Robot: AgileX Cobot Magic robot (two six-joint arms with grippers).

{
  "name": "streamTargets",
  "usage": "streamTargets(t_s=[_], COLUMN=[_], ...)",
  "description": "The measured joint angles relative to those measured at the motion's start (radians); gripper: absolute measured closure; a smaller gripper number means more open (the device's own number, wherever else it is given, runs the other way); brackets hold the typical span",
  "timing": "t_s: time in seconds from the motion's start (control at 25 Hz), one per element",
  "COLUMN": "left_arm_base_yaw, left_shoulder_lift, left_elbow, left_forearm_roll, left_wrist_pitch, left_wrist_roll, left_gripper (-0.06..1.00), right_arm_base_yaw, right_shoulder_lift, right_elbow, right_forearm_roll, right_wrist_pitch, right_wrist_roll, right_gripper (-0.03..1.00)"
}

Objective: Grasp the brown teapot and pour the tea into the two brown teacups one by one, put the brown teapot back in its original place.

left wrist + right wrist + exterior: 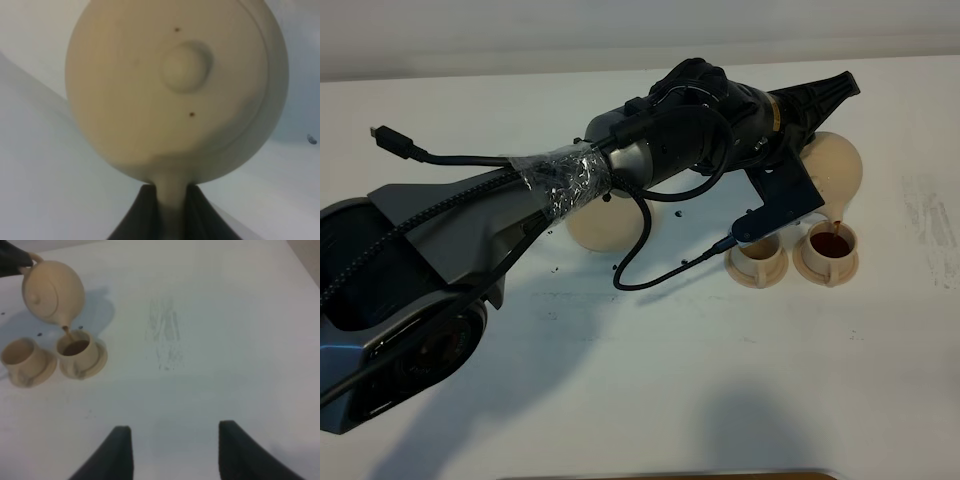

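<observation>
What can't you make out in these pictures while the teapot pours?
1. Large saucer: exterior high view, mostly hidden under the left arm.
2. Left teacup: fill level unclear; the wrist camera mount overlaps it there, and the right wrist view is too blurred.
3. Left wrist view: the brown teapot fills it, so the pour stays unseen.

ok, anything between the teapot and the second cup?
Nothing visible in the way, just a thin stream of tea at the spout. The left hand holds the squat beige ceramic teapot tilted, pouring into one small beige cylindrical cup. The matching empty-looking cup stands right beside it, with their saucers almost touching.
</observation>
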Motion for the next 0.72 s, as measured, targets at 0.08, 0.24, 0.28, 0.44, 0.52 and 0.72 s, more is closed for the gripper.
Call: streamTargets(t_s=[0.08, 0.24, 0.28, 0.44, 0.52, 0.72], left_arm_base_yaw=[0.0, 0.0, 0.0, 0.0, 0.0, 0.0], left_shoulder_lift=[0.0, 0.0, 0.0, 0.0, 0.0, 0.0], left_elbow=[0.0, 0.0, 0.0, 0.0, 0.0, 0.0], left_forearm_roll=[0.0, 0.0, 0.0, 0.0, 0.0, 0.0], left_wrist_pitch=[0.0, 0.0, 0.0, -0.003, -0.003, -0.005], left_wrist_roll=[0.0, 0.014, 0.018, 0.022, 0.023, 0.038], left_gripper=[0.86, 0.86, 0.86, 0.86, 0.86, 0.86], right_arm_base_yaw=[0.0, 0.0, 0.0, 0.0, 0.0, 0.0], right_shoulder_lift=[0.0, 0.0, 0.0, 0.0, 0.0, 0.0], right_elbow=[0.0, 0.0, 0.0, 0.0, 0.0, 0.0], right_forearm_roll=[0.0, 0.0, 0.0, 0.0, 0.0, 0.0], right_wrist_pitch=[0.0, 0.0, 0.0, 0.0, 0.0, 0.0], right_wrist_roll=[0.0, 0.0, 0.0, 0.0, 0.0, 0.0], right_gripper=[0.56, 0.56, 0.56, 0.56, 0.56, 0.56])
